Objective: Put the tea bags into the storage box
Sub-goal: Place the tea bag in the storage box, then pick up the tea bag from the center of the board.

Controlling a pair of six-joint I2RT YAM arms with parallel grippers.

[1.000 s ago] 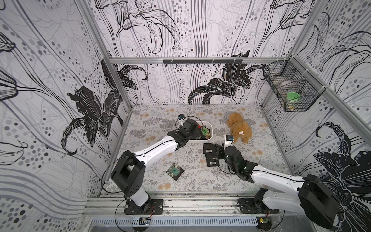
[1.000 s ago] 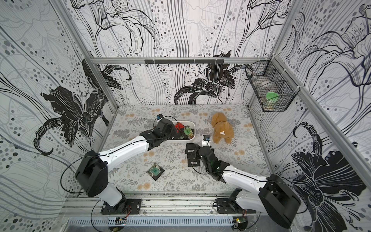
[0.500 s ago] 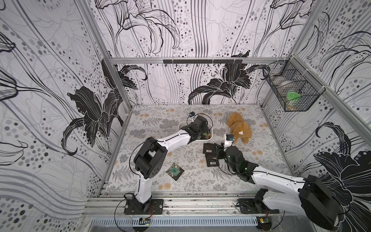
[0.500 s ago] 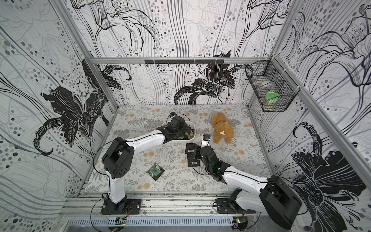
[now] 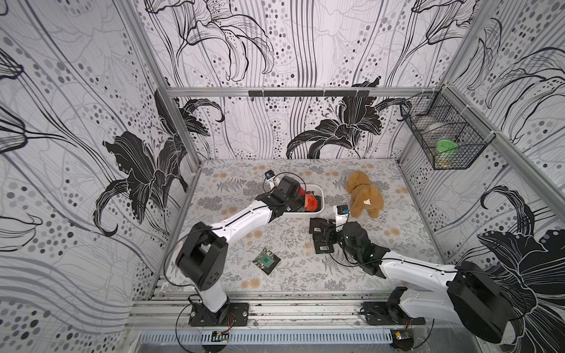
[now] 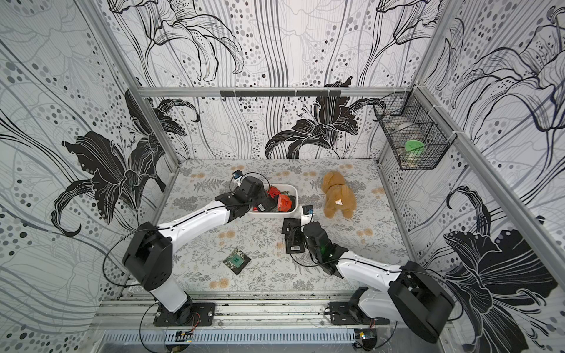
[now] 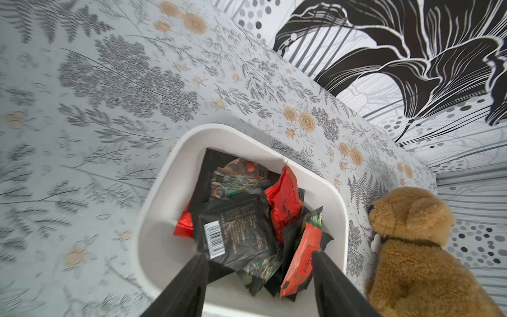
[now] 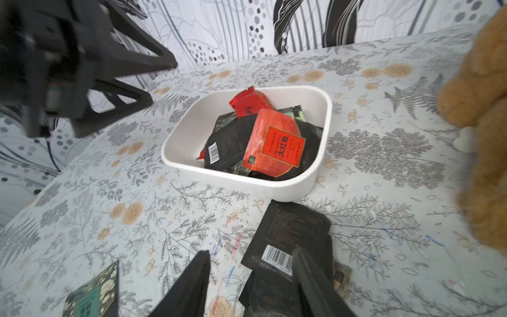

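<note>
- Now left hand (image 7: 258, 255) hangs spread over the storage box (image 7: 153, 208), tea bags (image 7: 236, 233) piled inside.
- The right hand (image 8: 251, 252), spread, sits over loose sachets (image 8: 290, 233) on the table (image 8: 137, 192), nearer.
- Probably light, slippery foil: pinch an edge.

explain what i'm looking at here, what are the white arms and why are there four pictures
These are two white robot arms mounted at the near edge of a table, each ending in a two-fingered gripper. Two pictures look down from overhead, nearly alike; the other two come from cameras on the wrists. On the table sit a white storage box piled with tea bags, loose black sachets beside it, a green-labelled sachet and a tan plush toy. The left gripper is open above the box; the right gripper is open over the loose sachets. Neither seems to grip anything.
</note>
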